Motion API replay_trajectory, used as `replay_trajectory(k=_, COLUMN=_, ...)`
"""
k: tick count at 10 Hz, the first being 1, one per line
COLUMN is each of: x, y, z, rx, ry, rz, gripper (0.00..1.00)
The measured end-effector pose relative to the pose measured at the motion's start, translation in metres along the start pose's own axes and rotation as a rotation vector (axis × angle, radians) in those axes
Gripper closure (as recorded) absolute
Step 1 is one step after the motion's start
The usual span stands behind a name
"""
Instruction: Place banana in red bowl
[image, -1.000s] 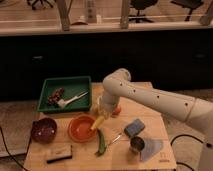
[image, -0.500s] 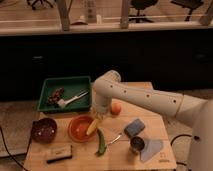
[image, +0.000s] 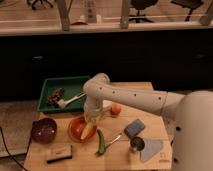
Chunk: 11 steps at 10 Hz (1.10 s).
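The pincer (image: 91, 119) hangs just above the round orange-red bowl (image: 73, 131). Right under the pincer, the small yellow banana (image: 87, 131) is held over that bowl. A small round orange fruit (image: 116, 109) sits near the pincer, and a dark maroon bowl (image: 44, 130) is well apart from it

Behind your bench (image: 117, 159), along its far edge, you have a long dark panel wall (image: 125, 55) capped by a pale ledge (image: 100, 28). Above the ledge are slanted pale posts (image: 64, 14) and wheeled office chairs (image: 142, 7). Off the bench's left edge there's greyish-tan floor (image: 17, 112), and a thin dark cable (image: 5, 145) runs near the front-left corner. The light is warm and dim. The pincer (image: 90, 120) hangs over the bench's front-left part.
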Motion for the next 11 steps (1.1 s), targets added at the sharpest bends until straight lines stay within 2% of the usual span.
replay_trajectory(k=4, x=-0.002, y=-0.017, z=-0.001, rx=0.021, ry=-0.028, rz=-0.075, gripper=1.00)
replay_trajectory(k=8, x=-0.007, y=-0.030, z=0.002, rx=0.025, ry=-0.057, rz=-0.130, gripper=1.00)
replay_trajectory(k=10, x=-0.007, y=-0.032, z=0.002, rx=0.024, ry=-0.067, rz=-0.138, gripper=0.89)
replay_trajectory(k=11, x=-0.007, y=-0.033, z=0.003, rx=0.022, ry=-0.072, rz=-0.141, gripper=0.77)
